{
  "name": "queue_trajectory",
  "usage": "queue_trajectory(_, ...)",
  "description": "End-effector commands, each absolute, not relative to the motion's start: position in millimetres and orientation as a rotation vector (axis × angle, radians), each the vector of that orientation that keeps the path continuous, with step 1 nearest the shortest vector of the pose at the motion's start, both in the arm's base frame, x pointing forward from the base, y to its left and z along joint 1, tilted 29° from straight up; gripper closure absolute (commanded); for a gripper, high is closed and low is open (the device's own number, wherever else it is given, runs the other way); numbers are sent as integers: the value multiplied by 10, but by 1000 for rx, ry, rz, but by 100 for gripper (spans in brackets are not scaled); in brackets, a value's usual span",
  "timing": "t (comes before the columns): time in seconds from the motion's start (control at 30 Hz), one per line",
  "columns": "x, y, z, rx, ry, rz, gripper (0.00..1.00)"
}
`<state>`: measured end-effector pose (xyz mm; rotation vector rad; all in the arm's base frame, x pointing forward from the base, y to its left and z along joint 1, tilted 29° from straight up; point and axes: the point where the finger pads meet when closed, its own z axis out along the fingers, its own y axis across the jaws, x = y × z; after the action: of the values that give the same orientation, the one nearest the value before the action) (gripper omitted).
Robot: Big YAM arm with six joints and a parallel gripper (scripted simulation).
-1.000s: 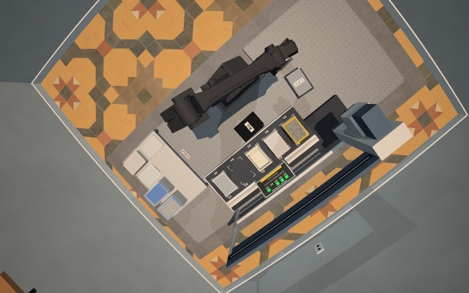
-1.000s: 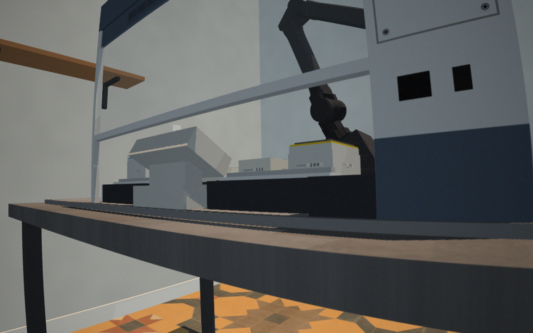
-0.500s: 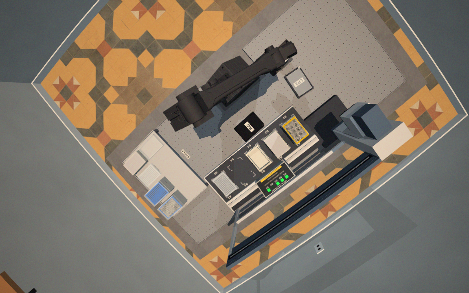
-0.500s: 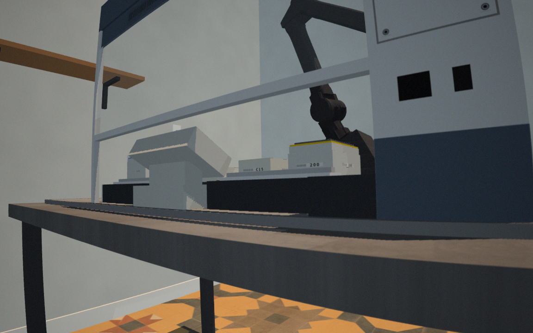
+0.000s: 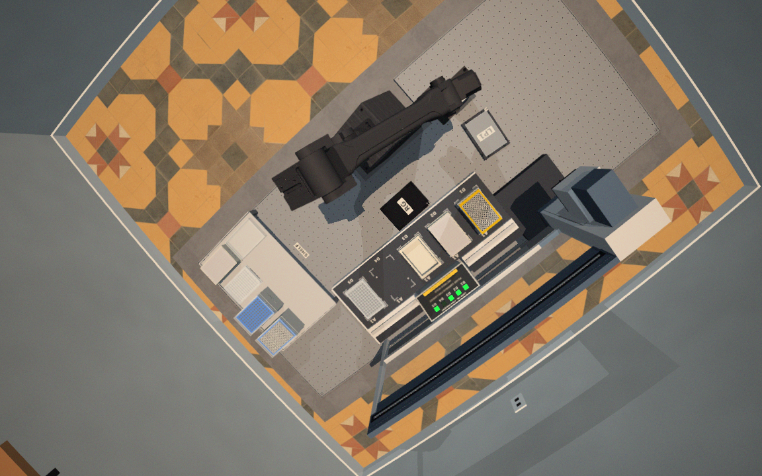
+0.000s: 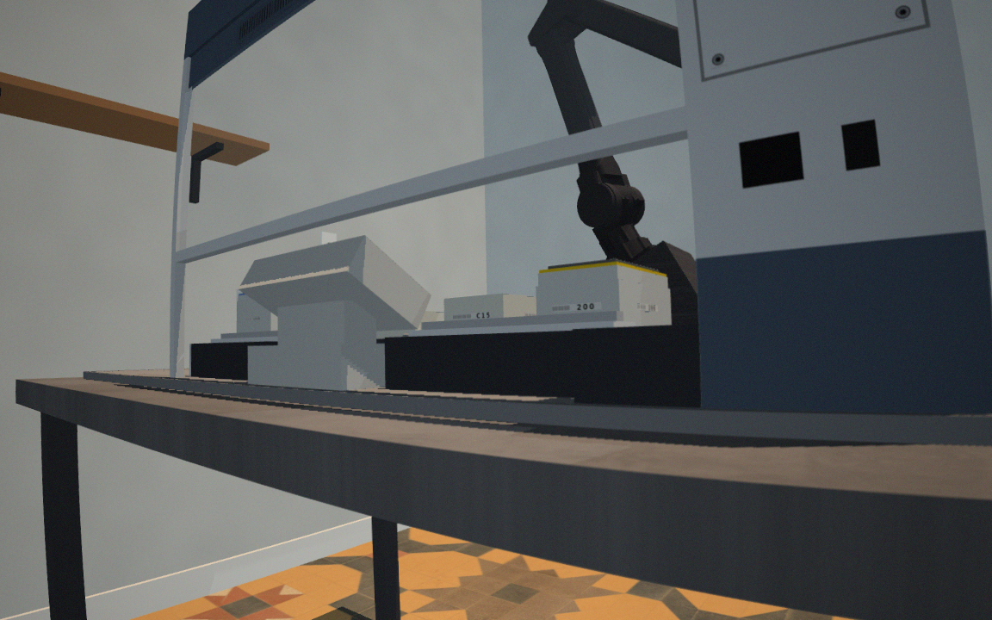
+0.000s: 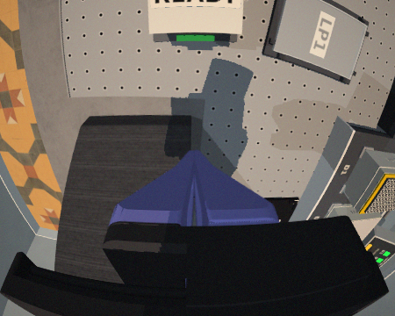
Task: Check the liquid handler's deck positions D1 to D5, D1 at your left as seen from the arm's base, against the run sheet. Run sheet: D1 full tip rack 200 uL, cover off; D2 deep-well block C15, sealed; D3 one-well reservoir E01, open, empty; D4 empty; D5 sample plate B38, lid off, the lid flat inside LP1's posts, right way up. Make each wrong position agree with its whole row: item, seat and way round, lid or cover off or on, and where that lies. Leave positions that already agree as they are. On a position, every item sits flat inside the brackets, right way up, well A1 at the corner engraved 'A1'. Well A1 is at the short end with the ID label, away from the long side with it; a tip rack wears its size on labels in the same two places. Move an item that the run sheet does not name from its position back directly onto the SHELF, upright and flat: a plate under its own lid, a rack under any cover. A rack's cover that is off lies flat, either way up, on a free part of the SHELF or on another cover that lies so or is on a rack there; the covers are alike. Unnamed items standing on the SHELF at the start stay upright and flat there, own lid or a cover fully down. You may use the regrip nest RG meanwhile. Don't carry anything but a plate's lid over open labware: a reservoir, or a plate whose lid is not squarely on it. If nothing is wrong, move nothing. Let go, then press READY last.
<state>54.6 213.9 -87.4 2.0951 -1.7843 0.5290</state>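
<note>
My gripper (image 7: 194,159) is shut and empty, high above the bench beside the arm's base. The READY box (image 7: 195,22) shows ahead of it, with a green strip. On D1 stands a yellow-edged tip rack (image 5: 479,211) (image 6: 580,289) marked 200, uncovered. D2 holds the white block C15 (image 5: 450,232) (image 6: 476,307). D3 holds a cream open reservoir (image 5: 420,256). D4 (image 5: 392,276) shows only brackets. D5 holds a plate (image 5: 364,299) with its wells showing. A clear lid (image 5: 479,145) (image 7: 291,35) appears to lie flat inside LP1's frame. Plate IDs are unreadable on D3 and D5.
The SHELF (image 5: 307,289) carries several pale items, a blue rack (image 5: 255,313) and a blue-edged rack (image 5: 277,336). The black nest RG (image 5: 395,217) lies between arm and deck. The status display (image 5: 448,291) and handler tower (image 5: 600,195) stand beyond the deck.
</note>
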Motion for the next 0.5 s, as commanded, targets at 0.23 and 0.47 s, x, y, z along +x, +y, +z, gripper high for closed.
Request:
queue_trajectory(0.23,579,2135,-1009,2116,-1789,516,100)
queue_trajectory(0.47,584,2066,-1112,2114,-1787,517,100)
